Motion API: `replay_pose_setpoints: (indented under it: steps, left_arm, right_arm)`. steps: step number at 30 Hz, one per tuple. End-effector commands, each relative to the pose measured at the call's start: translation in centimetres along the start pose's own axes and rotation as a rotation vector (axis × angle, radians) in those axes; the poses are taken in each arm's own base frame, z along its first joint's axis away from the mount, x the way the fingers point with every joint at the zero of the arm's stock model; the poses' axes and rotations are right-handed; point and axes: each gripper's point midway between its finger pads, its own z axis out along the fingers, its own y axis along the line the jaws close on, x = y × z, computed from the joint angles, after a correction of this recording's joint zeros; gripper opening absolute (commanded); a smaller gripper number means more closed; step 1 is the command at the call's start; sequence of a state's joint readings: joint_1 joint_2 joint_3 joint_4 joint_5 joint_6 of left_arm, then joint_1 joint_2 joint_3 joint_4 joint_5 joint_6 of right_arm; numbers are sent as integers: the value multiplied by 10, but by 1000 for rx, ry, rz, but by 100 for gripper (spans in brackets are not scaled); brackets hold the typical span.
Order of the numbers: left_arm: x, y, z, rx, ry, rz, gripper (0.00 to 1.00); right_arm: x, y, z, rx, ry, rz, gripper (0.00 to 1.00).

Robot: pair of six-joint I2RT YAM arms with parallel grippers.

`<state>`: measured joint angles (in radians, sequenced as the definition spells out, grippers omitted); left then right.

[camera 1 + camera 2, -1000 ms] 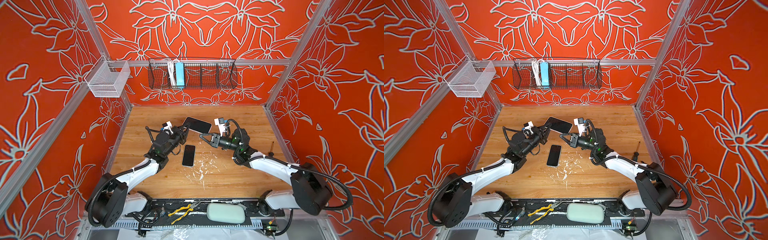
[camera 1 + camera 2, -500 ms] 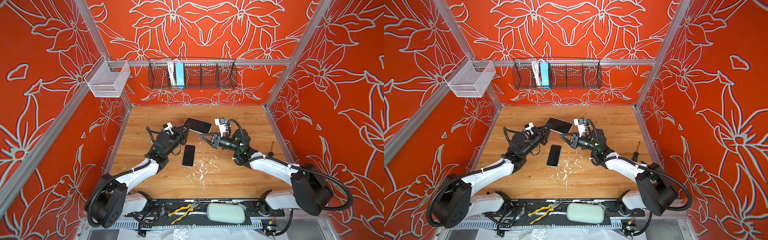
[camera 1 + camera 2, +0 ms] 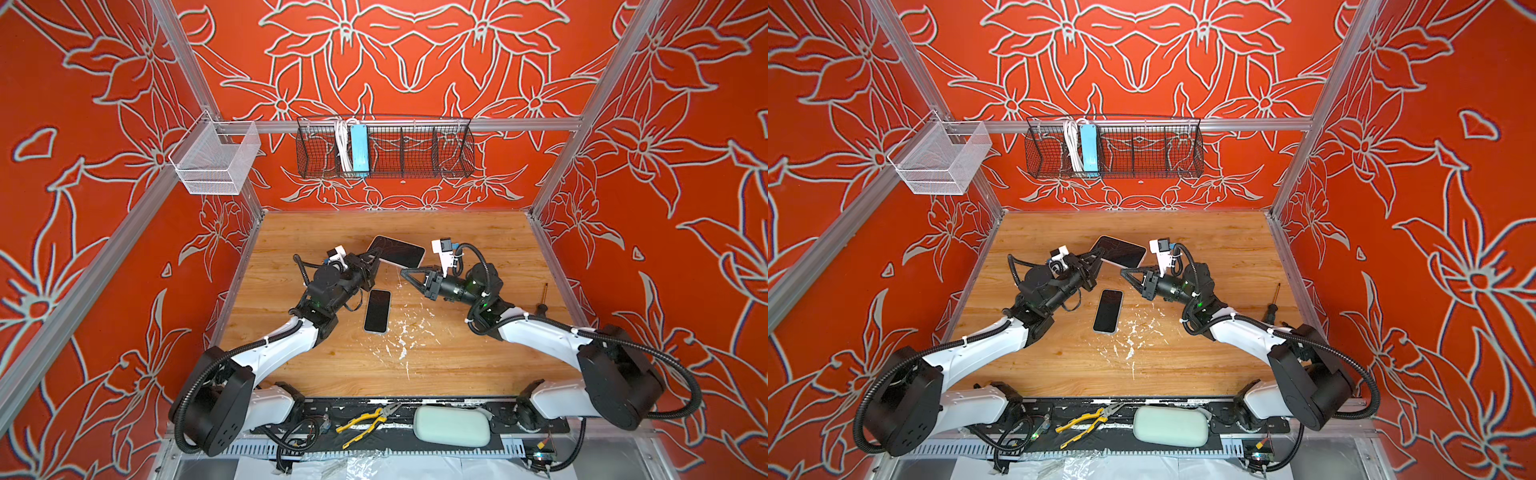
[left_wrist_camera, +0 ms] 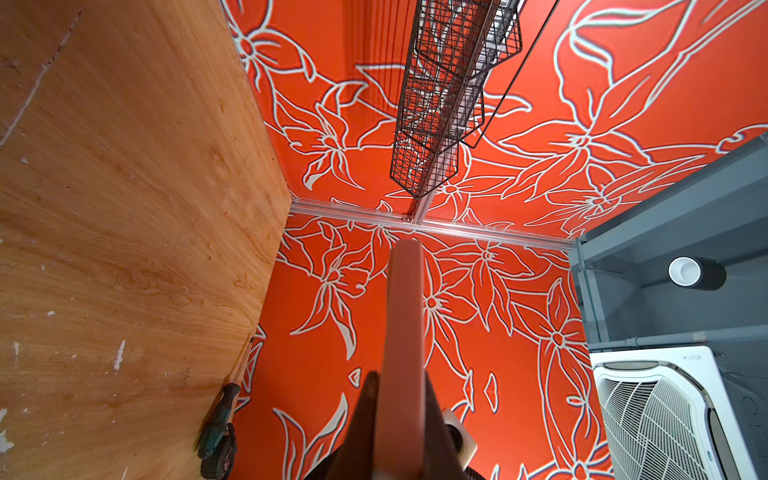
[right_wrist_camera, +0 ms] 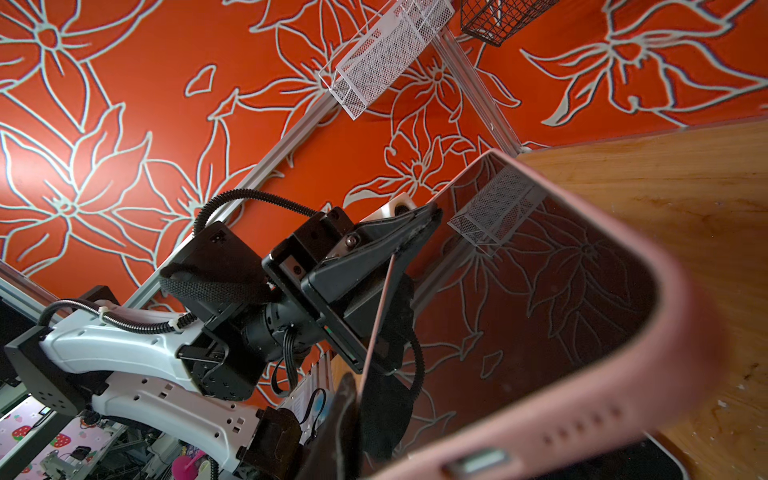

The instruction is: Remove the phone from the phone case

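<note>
Phone case (image 3: 401, 252) | clamped by left gripper (image 3: 374, 257) | port (image 5: 478, 462) visible only from right wrist

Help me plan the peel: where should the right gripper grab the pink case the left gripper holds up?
Probably the pink case at its free short end, on the lip beside the port, coming from the side of the right gripper. The left gripper pinches the far end, leaving this end jutting unobstructed.

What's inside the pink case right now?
A glossy, mirror-like phone screen fills the pink case, so the phone looks seated in it. The case covers its sides and back.
</note>
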<state>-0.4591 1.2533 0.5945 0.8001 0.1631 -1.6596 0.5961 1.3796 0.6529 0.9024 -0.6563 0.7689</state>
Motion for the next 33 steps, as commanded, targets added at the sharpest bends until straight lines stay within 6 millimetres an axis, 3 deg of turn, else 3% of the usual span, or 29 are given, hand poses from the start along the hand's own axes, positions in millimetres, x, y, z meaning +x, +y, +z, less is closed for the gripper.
replay_pose_setpoints:
  steps: [1, 24, 29, 33]
  left_arm:
    - [21, -77, -7, 222, 74, -36, 0]
    - [37, -118, -10, 337, 119, -26, 0]
    - [38, -118, -12, 341, 120, -12, 0]
    - [39, -114, -12, 325, 124, 24, 0]
  right_arm:
    - [25, -23, -4, 81, 62, -57, 12]
    - [45, -51, -12, 125, 73, -35, 12]
    - [43, -53, -13, 134, 71, -23, 14]
    - [38, -50, -15, 140, 66, -1, 20]
